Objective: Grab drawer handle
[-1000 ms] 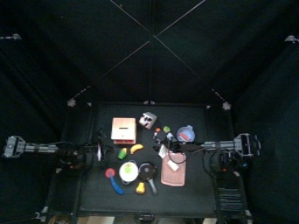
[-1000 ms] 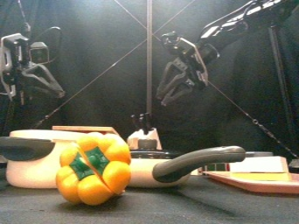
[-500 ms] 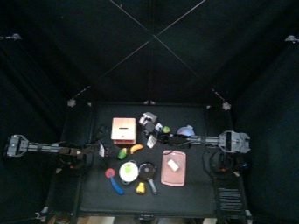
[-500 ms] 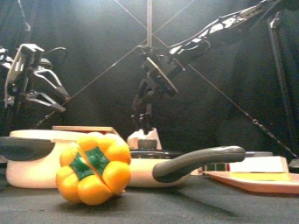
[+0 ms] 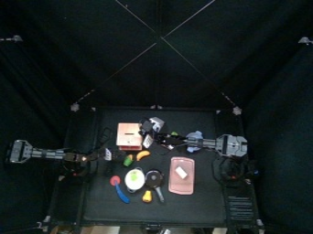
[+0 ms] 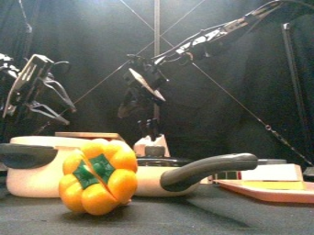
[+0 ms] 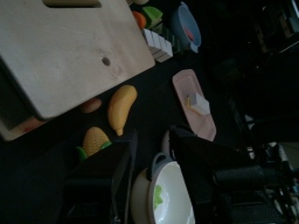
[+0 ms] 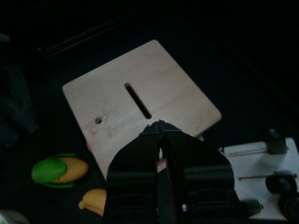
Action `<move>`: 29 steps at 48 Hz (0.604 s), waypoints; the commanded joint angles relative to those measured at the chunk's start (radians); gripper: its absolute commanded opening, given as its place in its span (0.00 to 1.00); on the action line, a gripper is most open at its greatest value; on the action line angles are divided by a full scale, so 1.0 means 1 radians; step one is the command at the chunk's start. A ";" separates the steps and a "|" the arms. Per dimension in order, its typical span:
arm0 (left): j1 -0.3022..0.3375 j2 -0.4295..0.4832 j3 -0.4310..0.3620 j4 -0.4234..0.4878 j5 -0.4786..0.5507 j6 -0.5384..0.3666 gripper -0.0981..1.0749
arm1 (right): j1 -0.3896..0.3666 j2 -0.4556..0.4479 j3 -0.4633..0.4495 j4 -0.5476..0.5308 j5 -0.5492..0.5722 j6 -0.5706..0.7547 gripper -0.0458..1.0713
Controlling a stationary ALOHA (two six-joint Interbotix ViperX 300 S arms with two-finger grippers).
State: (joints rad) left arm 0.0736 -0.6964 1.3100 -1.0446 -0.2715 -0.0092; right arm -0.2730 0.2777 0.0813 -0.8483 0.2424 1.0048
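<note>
The drawer is a boxy tan cabinet with a paler top, standing at the table's back left. In the right wrist view its slotted top fills the middle. My right gripper reaches across from the right to the drawer's right side. Its jaws are shut to a point over the top's edge. The handle itself is hidden under the fingertips. In the front view the right gripper hangs tilted above the table's middle. My left gripper hovers open at the far left, holding nothing.
In front of the drawer lie a banana, a lidded pot with a long handle, a yellow pepper and a pink board. A blue bowl sits under the right arm.
My right arm swung left across the table to the drawer and its jaws closed. The left gripper opened wide and barely moved from its place at the left.
</note>
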 commanded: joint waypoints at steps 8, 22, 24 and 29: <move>-0.011 0.040 -0.028 -0.018 -0.014 0.003 0.73 | -0.021 0.058 -0.175 0.058 0.000 0.003 0.11; -0.017 0.130 -0.061 -0.017 -0.021 0.003 0.73 | -0.021 0.132 -0.316 0.141 0.178 -0.003 0.09; -0.012 0.144 -0.064 -0.018 -0.029 0.003 0.73 | -0.020 0.141 -0.325 0.143 0.206 -0.008 0.09; -0.005 0.170 -0.063 -0.029 -0.052 0.002 0.73 | -0.018 0.166 -0.351 0.149 0.236 -0.020 0.09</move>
State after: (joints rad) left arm 0.0614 -0.5430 1.2686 -1.0661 -0.3022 -0.0092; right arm -0.2884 0.4571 -0.2255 -0.7026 0.4571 0.9894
